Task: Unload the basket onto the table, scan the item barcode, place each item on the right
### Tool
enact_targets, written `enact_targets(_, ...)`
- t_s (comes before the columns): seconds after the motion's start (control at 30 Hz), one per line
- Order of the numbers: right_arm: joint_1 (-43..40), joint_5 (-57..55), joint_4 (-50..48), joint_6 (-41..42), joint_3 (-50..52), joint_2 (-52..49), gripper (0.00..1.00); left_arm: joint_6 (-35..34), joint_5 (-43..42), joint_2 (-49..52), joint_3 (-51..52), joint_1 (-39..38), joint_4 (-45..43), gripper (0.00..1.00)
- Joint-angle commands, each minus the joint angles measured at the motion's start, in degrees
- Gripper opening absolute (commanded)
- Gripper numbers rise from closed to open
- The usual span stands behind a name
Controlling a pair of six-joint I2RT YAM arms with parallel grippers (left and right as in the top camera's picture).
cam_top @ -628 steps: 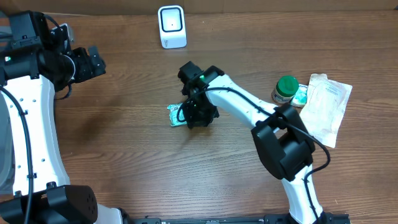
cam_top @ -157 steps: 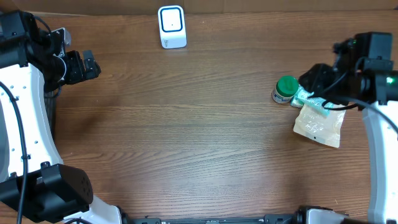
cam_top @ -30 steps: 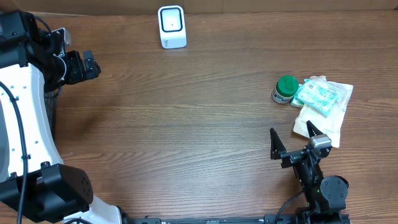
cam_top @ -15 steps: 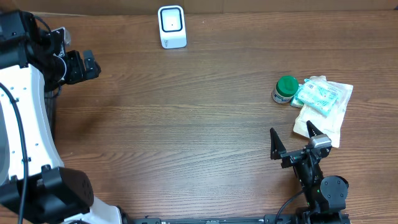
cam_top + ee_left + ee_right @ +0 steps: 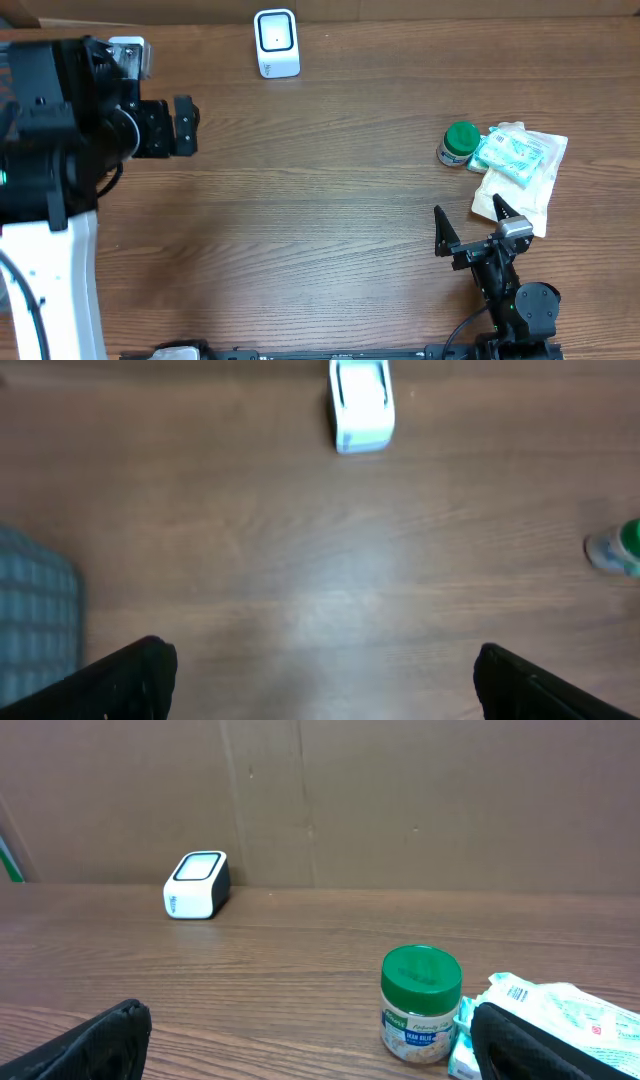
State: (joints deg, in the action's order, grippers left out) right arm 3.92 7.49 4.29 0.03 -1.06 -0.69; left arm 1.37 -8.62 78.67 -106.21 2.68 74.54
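"IKAN BILIS" on green-lidded jar [image 5: 421,1020]

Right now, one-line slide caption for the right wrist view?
Open right gripper looks across the table at a green-lidded jar beside a packet, white scanner farther back by cardboard wall.

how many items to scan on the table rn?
4, all at the right: green-lidded jar, two teal packets beside it, white pouch under the packets. More could hide beneath the pouch.
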Motion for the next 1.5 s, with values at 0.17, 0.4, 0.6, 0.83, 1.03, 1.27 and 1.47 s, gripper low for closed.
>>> enact_targets(0.17,0.6,0.2,-0.2,0.3,0.6,0.5,1.0,1.4,3.6,-13.7,22.6,-1.2,-24.7,1.0)
enact_targets(0.4,0.6,0.2,-0.2,0.3,0.6,0.5,1.0,1.9,2.9,-30.0,50.1,-1.2,-51.0,1.0)
enact_targets(0.6,0.6,0.2,-0.2,0.3,0.6,0.5,1.0,1.9,2.9,-45.4,72.2,-1.2,-70.4,1.0)
enact_targets(0.83,0.6,0.2,-0.2,0.3,0.6,0.5,1.0,6.2,2.8,-61.3,92.1,-1.2,-82.1,1.0)
enact_targets(1.03,0.6,0.2,-0.2,0.3,0.6,0.5,1.0,13.4,2.7,-68.0,98.2,-1.2,-82.1,1.0)
enact_targets(1.27,0.6,0.2,-0.2,0.3,0.6,0.5,1.0,15.4,2.6,-72.4,103.4,-1.2,-82.1,1.0)
enact_targets(1.47,0.6,0.2,-0.2,0.3,0.6,0.5,1.0,15.4,2.6,-76.9,106.0,-1.2,-78.7,1.0)
